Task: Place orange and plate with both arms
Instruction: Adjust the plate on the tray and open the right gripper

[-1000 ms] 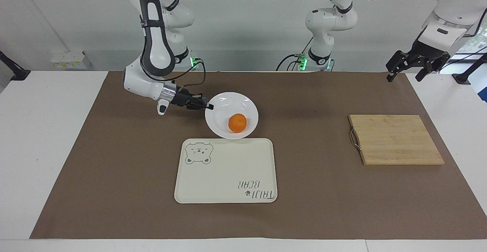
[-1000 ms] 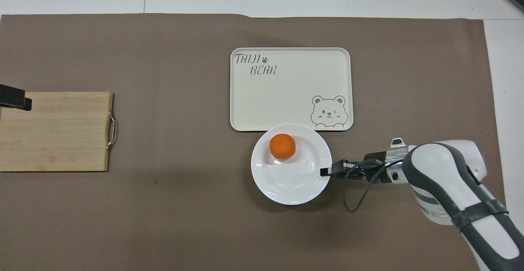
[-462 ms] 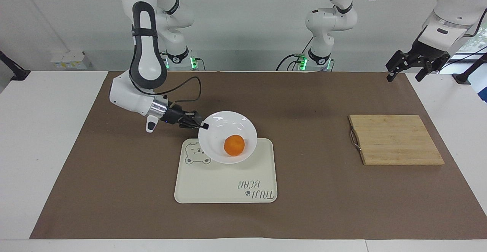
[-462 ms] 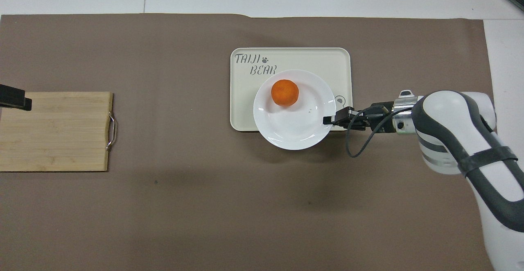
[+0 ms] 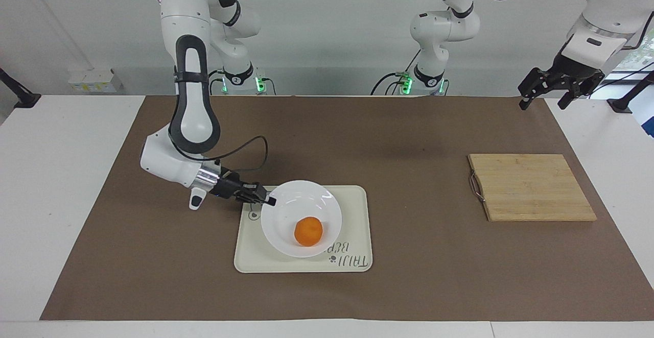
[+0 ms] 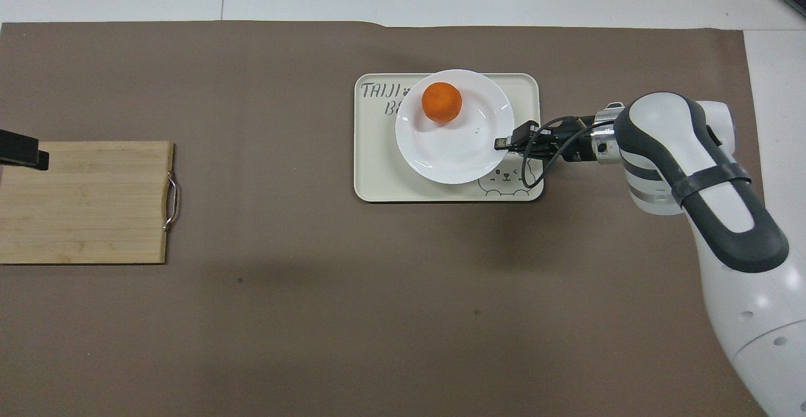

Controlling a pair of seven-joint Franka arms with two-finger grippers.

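Black, the right arm's two-finger jaws (image 5: 270,201) were pinched on the rim of the round glossy white plate (image 5: 286,210), at the edge toward the right arm's end of the counter, a side grip that kept the dish near level so its load would not roll. The small round bright-orange fruit (image 5: 308,231) sat in the plate's hollow, off centre, on the part farthest from the robots. The plate hung over the cream rectangular bear-print tray (image 5: 357,210), covering part of its lettering; whether it touched the tray could not be told, and setting it down there seemed the step in hand. Well away from the tray, the left arm's jaws (image 5: 545,96) waited spread and empty, raised near the bamboo cutting board (image 5: 531,187).
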